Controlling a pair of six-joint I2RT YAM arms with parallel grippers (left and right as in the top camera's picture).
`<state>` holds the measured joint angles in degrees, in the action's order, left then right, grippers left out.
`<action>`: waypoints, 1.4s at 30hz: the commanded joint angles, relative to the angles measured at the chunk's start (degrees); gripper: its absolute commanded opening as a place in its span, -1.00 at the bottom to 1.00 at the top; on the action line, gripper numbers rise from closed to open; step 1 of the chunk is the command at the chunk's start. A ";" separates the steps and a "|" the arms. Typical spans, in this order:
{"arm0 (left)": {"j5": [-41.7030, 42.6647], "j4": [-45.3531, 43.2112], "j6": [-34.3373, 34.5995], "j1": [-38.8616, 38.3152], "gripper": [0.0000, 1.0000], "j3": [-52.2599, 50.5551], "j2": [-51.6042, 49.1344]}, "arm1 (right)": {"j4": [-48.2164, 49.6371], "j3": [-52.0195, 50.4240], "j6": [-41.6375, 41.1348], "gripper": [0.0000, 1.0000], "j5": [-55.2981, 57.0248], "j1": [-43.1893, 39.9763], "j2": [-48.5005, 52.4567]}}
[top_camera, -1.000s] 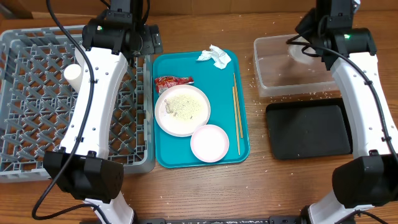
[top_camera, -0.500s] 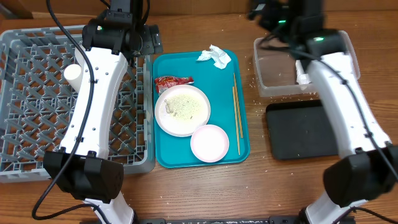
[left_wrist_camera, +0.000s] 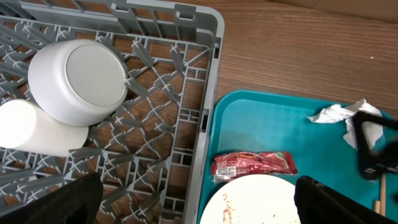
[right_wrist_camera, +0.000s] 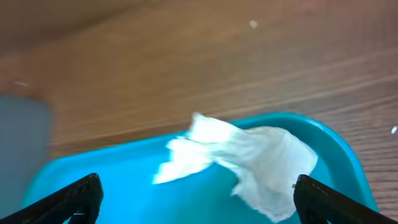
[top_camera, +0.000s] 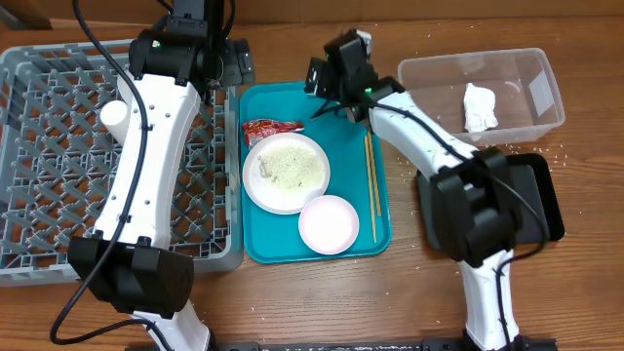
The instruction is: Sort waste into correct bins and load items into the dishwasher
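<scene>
My right gripper point(right_wrist_camera: 196, 200) is open and hovers just above a crumpled white napkin point(right_wrist_camera: 249, 158) at the far end of the teal tray point(top_camera: 351, 146). In the overhead view the right gripper point(top_camera: 327, 97) covers most of that napkin. My left gripper point(left_wrist_camera: 199, 205) is open and empty above the dish rack's point(top_camera: 58, 214) far right corner. On the teal tray lie the red-and-white wrapper point(top_camera: 271, 128), the plate point(top_camera: 286, 173) with rice grains, the small bowl point(top_camera: 329, 223) and the chopsticks point(top_camera: 370, 185). Two white cups point(left_wrist_camera: 78, 81) lie in the rack. Another napkin point(top_camera: 480, 105) lies in the clear tub point(top_camera: 526, 73).
The black tray point(top_camera: 536, 210) sits in front of the clear tub, partly under my right arm. Rice grains are scattered on the wooden table around the tub. My left arm stretches over the rack's right side.
My right arm swung left from over the clear tub to the far end of the teal tray. A napkin now lies uncovered in the tub. The left arm has not moved.
</scene>
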<state>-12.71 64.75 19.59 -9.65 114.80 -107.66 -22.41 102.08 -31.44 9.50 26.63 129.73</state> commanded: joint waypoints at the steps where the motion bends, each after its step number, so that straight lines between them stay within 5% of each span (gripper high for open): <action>1: -0.79 -0.07 1.03 -0.22 1.00 0.17 -0.26 | 0.90 0.28 0.39 1.00 2.05 -0.37 1.03; 8: -0.79 -0.07 1.03 -0.22 1.00 0.17 -0.26 | 2.67 0.28 0.39 0.99 2.01 -0.33 5.03; 13: -0.79 -0.09 1.03 -0.22 1.00 0.17 -0.26 | 3.85 0.28 0.39 0.70 2.05 -0.33 6.99; 16: -0.79 -0.07 1.03 -0.22 1.00 0.17 -0.26 | 3.96 0.28 0.39 0.31 2.08 -0.33 7.45; 19: -0.79 -0.07 1.03 -0.22 1.00 0.17 -0.26 | 3.74 0.70 0.39 -0.53 2.03 -0.33 7.43; 21: -0.79 -0.07 1.03 -0.22 1.00 0.17 -0.26 | 1.88 2.10 0.37 -0.93 2.03 -0.33 7.34; 35: -0.79 -0.07 1.03 -0.22 1.00 0.17 -0.26 | -23.39 21.57 -3.08 -0.93 5.01 -6.56 -6.56; 39: -0.79 -0.07 1.03 -0.22 1.00 0.17 -0.26 | -23.30 21.68 -2.56 -0.93 -3.54 -9.90 -10.49; 42: -0.79 -0.07 1.03 -0.22 1.00 0.17 -0.26 | -20.96 21.62 2.93 -0.62 -13.35 -10.58 -9.81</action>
<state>-12.71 64.75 19.59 -9.65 114.80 -107.66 -44.25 122.98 -33.17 6.46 15.70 119.85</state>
